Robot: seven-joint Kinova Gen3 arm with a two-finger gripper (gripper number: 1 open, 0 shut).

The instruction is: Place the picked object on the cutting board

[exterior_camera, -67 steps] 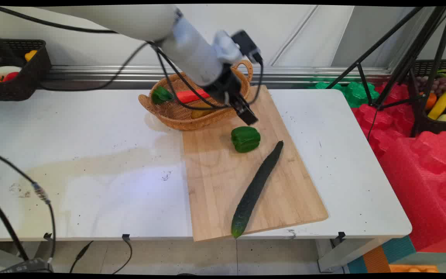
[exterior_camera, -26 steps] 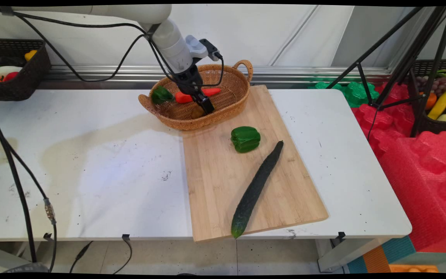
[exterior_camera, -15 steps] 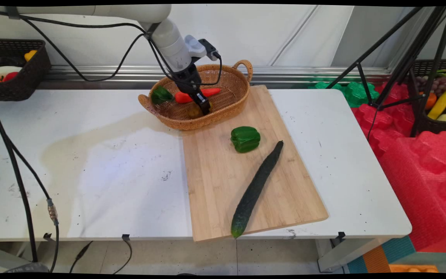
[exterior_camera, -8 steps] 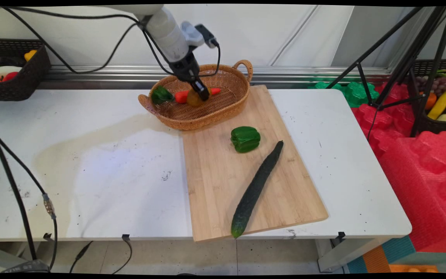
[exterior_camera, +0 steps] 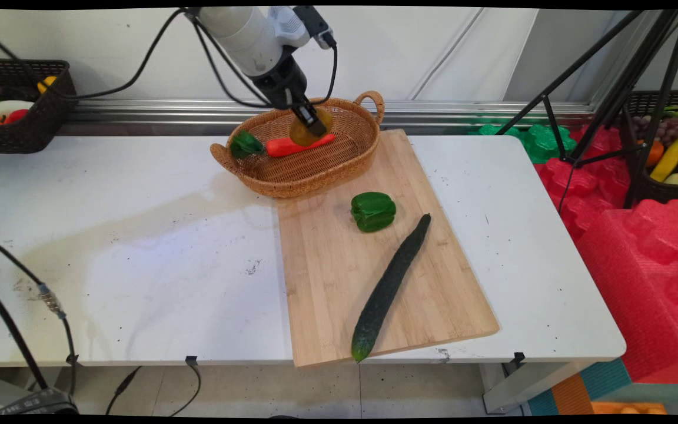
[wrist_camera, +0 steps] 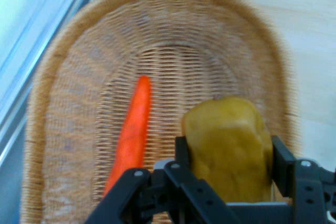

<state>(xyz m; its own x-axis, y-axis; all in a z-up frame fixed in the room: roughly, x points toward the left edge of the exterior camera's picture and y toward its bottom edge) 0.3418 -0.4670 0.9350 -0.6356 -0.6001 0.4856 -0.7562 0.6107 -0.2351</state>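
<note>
we list: wicker basket [exterior_camera: 268,176] holding carrot [exterior_camera: 292,145]; above it, gripper [exterior_camera: 314,125] clamped on yellow potato [wrist_camera: 228,145]; cutting board [exterior_camera: 327,282] with green bell pepper [exterior_camera: 373,211] and cucumber [exterior_camera: 389,287].

**Open room and what blocks it**

The white table [exterior_camera: 139,235] lies bare on its left half — broad open room there. On the right, the wooden cutting board [exterior_camera: 339,294] carries 2 obstacles: a green pepper [exterior_camera: 373,211] and a long cucumber [exterior_camera: 390,285] lying diagonally, with bare board left of both. The wicker basket [exterior_camera: 268,182] — holding a carrot [exterior_camera: 292,145] — blocks the table's back middle.
</note>
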